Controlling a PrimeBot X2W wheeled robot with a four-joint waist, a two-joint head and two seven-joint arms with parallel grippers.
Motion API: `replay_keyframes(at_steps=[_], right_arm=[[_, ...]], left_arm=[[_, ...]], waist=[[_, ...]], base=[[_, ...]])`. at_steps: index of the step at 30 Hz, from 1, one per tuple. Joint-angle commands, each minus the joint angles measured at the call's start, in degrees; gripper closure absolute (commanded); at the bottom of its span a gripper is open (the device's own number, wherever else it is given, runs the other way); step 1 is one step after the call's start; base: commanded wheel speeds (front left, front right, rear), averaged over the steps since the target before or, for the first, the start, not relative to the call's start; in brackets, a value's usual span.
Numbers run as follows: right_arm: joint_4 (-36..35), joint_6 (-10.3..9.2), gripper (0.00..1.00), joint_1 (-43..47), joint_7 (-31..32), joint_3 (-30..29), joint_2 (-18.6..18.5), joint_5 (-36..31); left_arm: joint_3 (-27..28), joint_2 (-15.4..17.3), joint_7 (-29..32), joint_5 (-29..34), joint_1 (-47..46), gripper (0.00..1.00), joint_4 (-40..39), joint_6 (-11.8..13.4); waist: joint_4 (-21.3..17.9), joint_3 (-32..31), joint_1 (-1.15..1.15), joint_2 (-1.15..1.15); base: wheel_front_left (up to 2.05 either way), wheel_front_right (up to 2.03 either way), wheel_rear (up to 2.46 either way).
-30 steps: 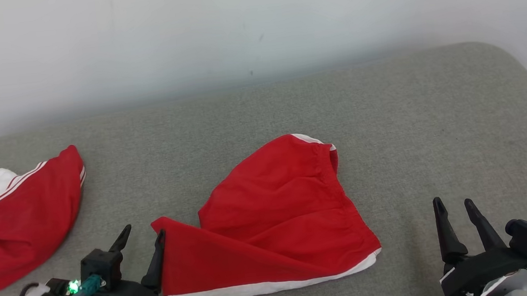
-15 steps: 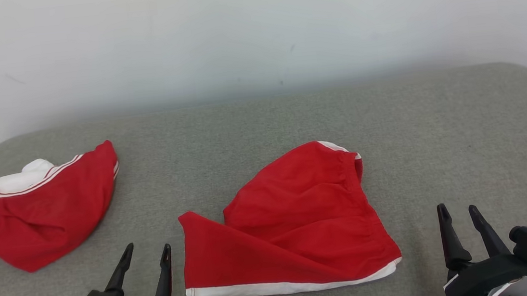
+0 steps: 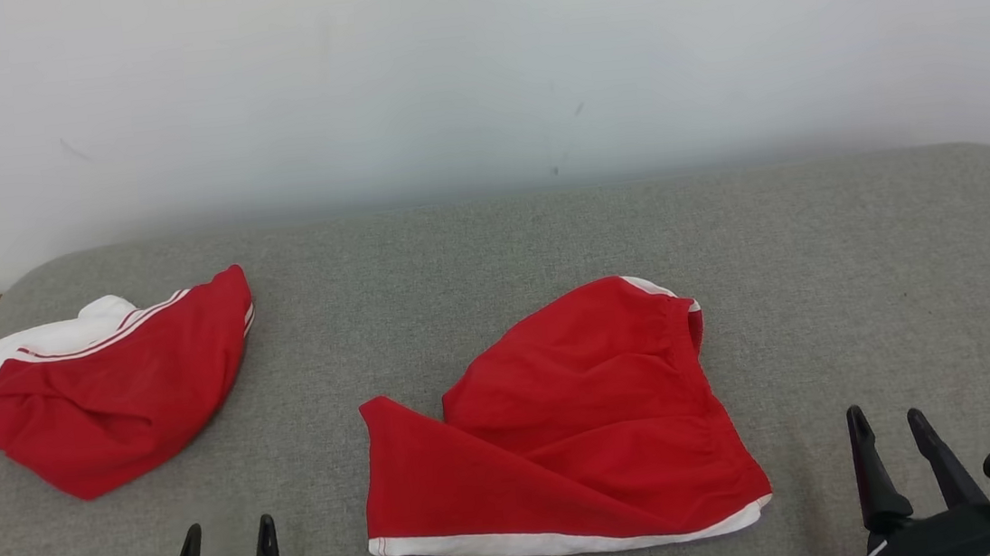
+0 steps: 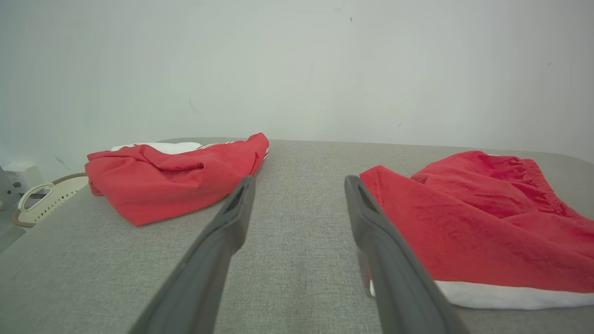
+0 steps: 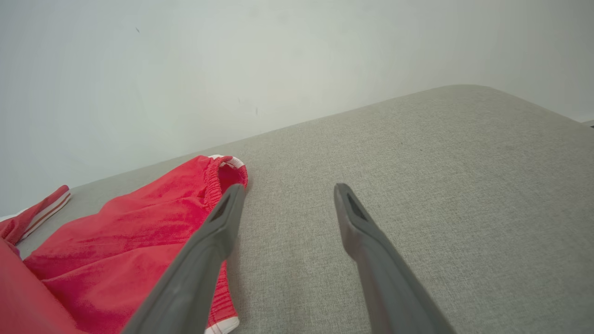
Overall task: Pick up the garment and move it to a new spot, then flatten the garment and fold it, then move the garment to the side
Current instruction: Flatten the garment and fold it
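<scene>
The left gripper [image 3: 228, 526] has drawn back from the left corner of the red shorts [image 3: 581, 415], which its finger was touching a second ago. It now sits low in the head view, near that corner but not touching it. The whole head view has also shifted, so the camera has moved; the shorts lie as they did.

The shorts rest in the middle of the grey padded top [image 3: 492, 242], between the two grippers and partly folded over themselves. Their long axis runs left to right along the white-edged hem nearest the robot. The gathered waistband runs up the right side to a far tip, and a sharp corner at the left points away from the robot.

Both grippers have their fingers spread with nothing between them. The right gripper [image 3: 883, 413] hovers to the right of the waistband. A second red and white garment [image 3: 115, 387] lies bunched at the far left, well apart from the shorts.
</scene>
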Motion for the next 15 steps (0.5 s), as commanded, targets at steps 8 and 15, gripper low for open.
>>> replay_keyframes(at_steps=[8, 15], right_arm=[[-3.2, -0.02, 0.0, 3.3, 0.8, -0.3, 0.8, -2.0], [-4.4, -0.02, 0.0, 4.2, 1.1, -0.5, 1.9, -4.8]], left_arm=[[2.0, -0.8, -0.1, 1.3, 3.0, 0.0, -2.0, 0.9], [3.1, -0.5, -0.1, 2.1, 2.7, 0.0, 0.3, 0.6]], waist=[[0.3, -0.6, 0.0, 0.0], [0.3, -1.2, 0.0, 0.0]], base=[[0.0, 0.0, 0.0], [0.0, 0.0, 0.0]])
